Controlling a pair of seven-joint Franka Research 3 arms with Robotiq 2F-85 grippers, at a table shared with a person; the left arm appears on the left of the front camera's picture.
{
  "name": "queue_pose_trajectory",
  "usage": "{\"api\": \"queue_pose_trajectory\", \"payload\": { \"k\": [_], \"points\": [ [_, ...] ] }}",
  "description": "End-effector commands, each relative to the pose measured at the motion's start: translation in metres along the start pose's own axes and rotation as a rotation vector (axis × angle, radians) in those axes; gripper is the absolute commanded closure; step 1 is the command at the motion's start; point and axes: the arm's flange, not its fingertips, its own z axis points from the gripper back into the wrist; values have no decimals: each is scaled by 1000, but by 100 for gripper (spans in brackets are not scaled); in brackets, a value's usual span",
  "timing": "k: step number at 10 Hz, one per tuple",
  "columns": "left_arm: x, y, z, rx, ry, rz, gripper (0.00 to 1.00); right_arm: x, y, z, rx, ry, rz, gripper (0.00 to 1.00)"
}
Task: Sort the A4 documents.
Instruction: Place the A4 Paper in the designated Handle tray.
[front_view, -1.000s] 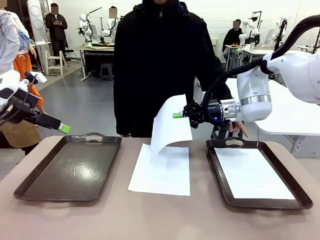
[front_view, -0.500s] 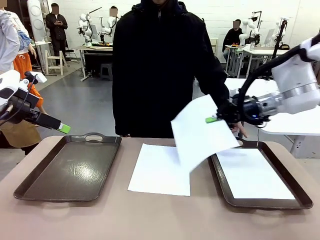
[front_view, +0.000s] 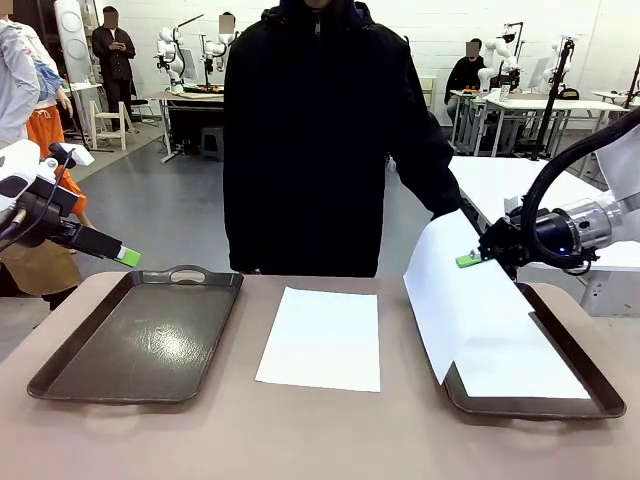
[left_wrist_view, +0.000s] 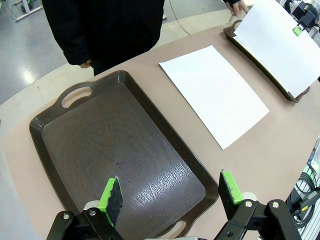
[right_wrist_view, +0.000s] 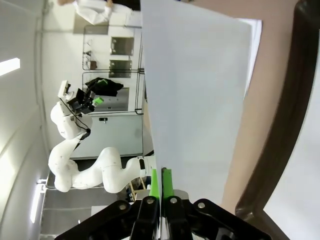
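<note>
White sheet (front_view: 455, 300) steeply aslant over tray (front_view: 530, 408)

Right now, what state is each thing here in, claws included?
left claw: open, above the left tray.
right claw: shut on the held sheet.
held sheet: tilted, over the right tray.
middle sheet: flat on the table.
tray sheet: flat inside the right tray.
left tray: bottom bare.

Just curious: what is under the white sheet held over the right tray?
A flat white paper sheet inside the dark brown handled tray. The held sheet hides the tray's left part.
</note>
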Motion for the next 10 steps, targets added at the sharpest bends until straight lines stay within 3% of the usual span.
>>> {"api": "queue_pose_trajectory", "payload": {
  "k": [1,4,6,10],
  "points": [
    [-2,2,0,-8,-5,-1,0,-17,-2,13,-35,1,-31,99],
    [-2,2,0,-8,-5,-1,0,-36,-37,33,-51,54,-42,99],
    [-2,2,0,-8,-5,-1,0,-43,-65,46,-83,-3,-48,99],
    [-2,2,0,-8,-5,-1,0,-49,-76,62,-155,-31,-12,99]
  ]
}}
